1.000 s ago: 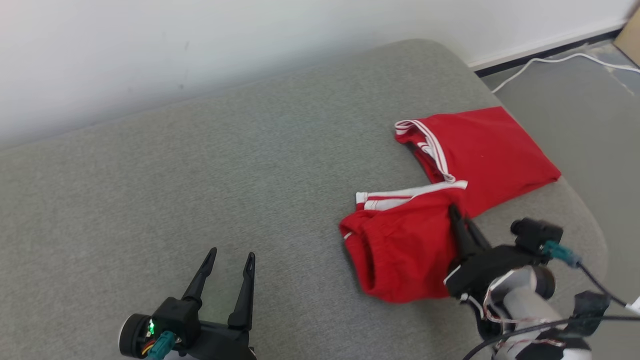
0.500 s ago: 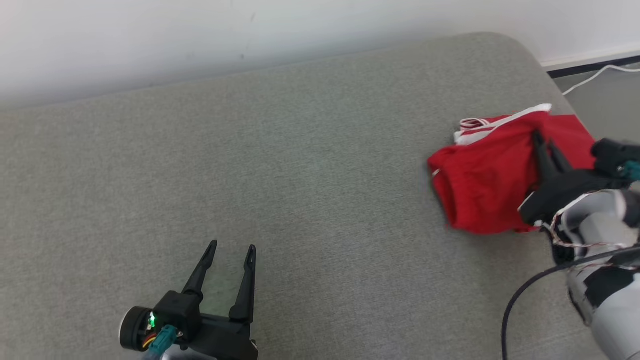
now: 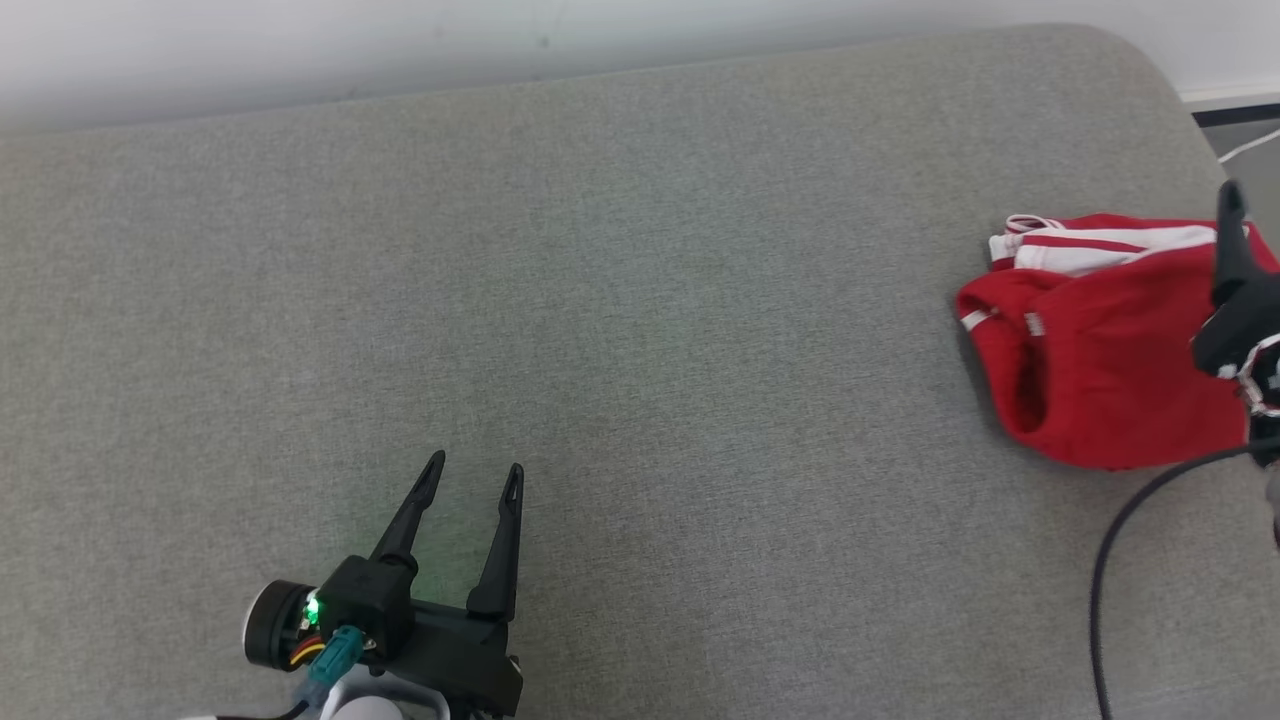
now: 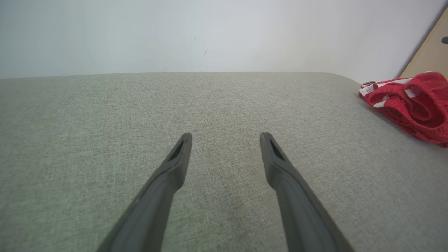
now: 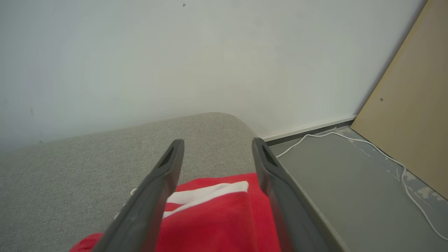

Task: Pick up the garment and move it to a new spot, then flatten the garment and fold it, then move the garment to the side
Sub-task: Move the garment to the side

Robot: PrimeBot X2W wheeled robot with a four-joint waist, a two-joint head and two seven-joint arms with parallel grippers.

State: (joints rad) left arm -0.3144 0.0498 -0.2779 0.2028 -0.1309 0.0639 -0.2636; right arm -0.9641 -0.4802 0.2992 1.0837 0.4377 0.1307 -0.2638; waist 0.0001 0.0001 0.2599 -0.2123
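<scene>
Most of the job looks done. The red garment [image 3: 1090, 370] lies as a compact folded bundle at 3 o'clock in the head view, close to the right rim of the grey cushion [image 3: 640, 250]. The right gripper [image 5: 217, 141] hangs just above it with its fingers spread and nothing pinched, so I judge the cloth released. The left gripper [image 3: 476, 464], at 7 o'clock, is likewise spread and empty, well apart from the garment. Little seems left beyond drawing the right arm clear, though the fold looks loose.

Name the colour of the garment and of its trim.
The garment is red, and its trim is white with stripes. It shows best in the head view.
</scene>
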